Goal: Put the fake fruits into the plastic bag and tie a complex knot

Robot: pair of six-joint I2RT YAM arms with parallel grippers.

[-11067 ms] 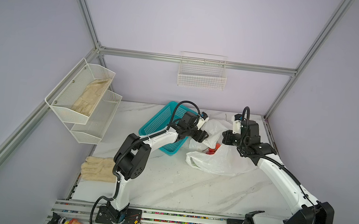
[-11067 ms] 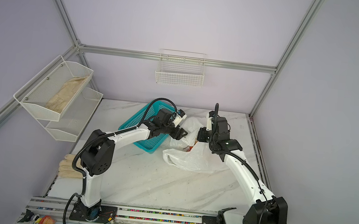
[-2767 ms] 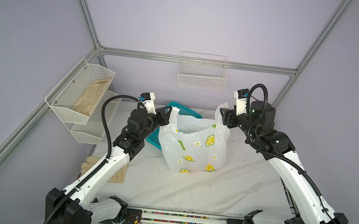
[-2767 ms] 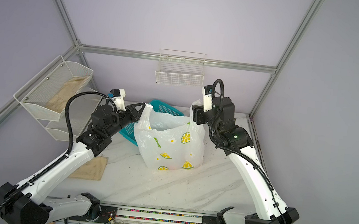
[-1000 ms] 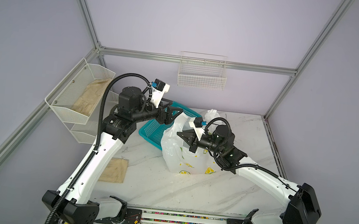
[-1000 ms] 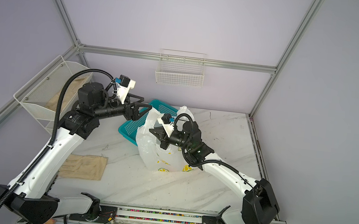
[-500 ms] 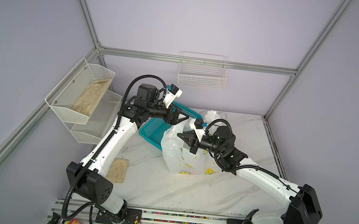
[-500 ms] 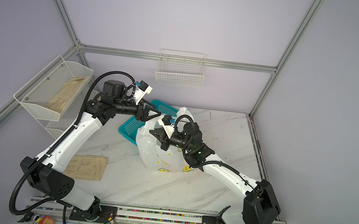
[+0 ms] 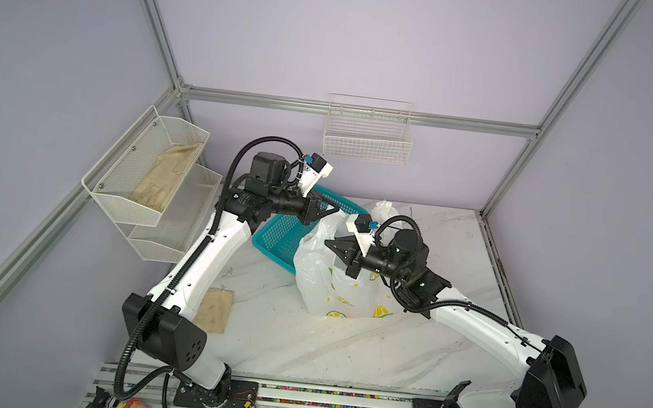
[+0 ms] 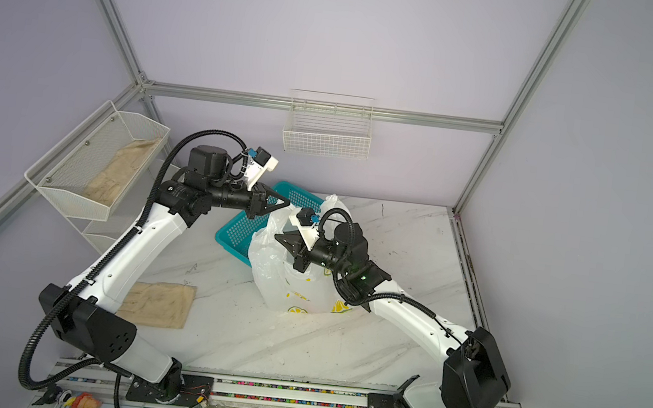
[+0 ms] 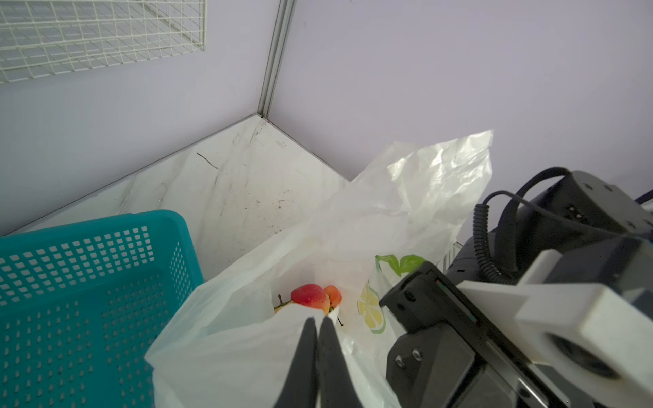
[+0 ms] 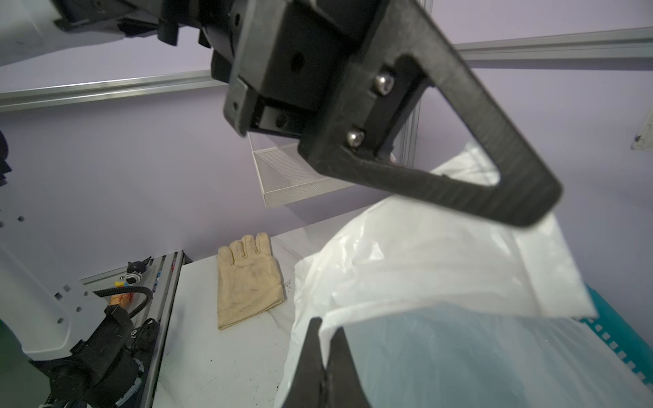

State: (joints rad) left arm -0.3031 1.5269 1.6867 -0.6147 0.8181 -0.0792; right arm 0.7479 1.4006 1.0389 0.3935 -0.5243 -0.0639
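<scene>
The plastic bag (image 9: 315, 273) (image 10: 269, 269) stands upright mid-table, white film printed with lemons. Fake fruits (image 11: 309, 295), red and orange, lie inside it, seen through its open mouth in the left wrist view. My left gripper (image 9: 334, 210) (image 11: 317, 320) reaches in from the left and is shut on the bag's upper rim. In the right wrist view, film hangs from that gripper's fingertips (image 12: 526, 212). My right gripper (image 9: 329, 242) (image 12: 325, 324) is shut on a folded edge of the bag (image 12: 441, 275) just below and in front of the left one.
A teal perforated basket (image 9: 282, 229) (image 11: 70, 282) sits against the bag's left side, under my left arm. A beige glove (image 9: 214, 309) (image 12: 247, 279) lies flat at the front left. Wire shelves (image 9: 153, 168) hang on the left wall and a wire basket (image 9: 368, 138) on the back wall.
My left gripper has risen to the bag's rim and gone from open to shut on it. The right gripper has moved left and up and is shut as before.
</scene>
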